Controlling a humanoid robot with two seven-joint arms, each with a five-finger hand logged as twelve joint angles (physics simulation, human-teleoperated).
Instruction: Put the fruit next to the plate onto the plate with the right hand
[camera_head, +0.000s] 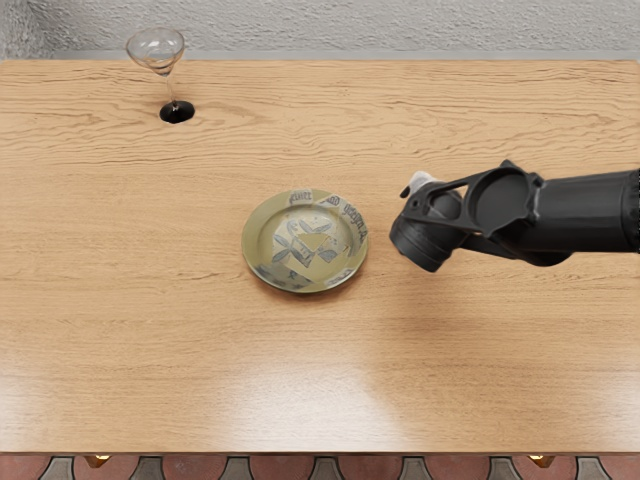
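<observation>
A round olive-green plate (305, 240) with a grey pattern lies at the middle of the wooden table, with nothing on it. My right hand (428, 232) comes in from the right edge on a dark arm (560, 215) and hovers just right of the plate, apart from its rim. A small pale object (420, 181) peeks out at the top of the hand; most of it is hidden, so I cannot tell whether it is the fruit. No other fruit shows on the table.
A clear stemmed glass (157, 48) stands at the far left corner on a dark base (177, 112). The table's front edge (320, 452) runs along the bottom of the view.
</observation>
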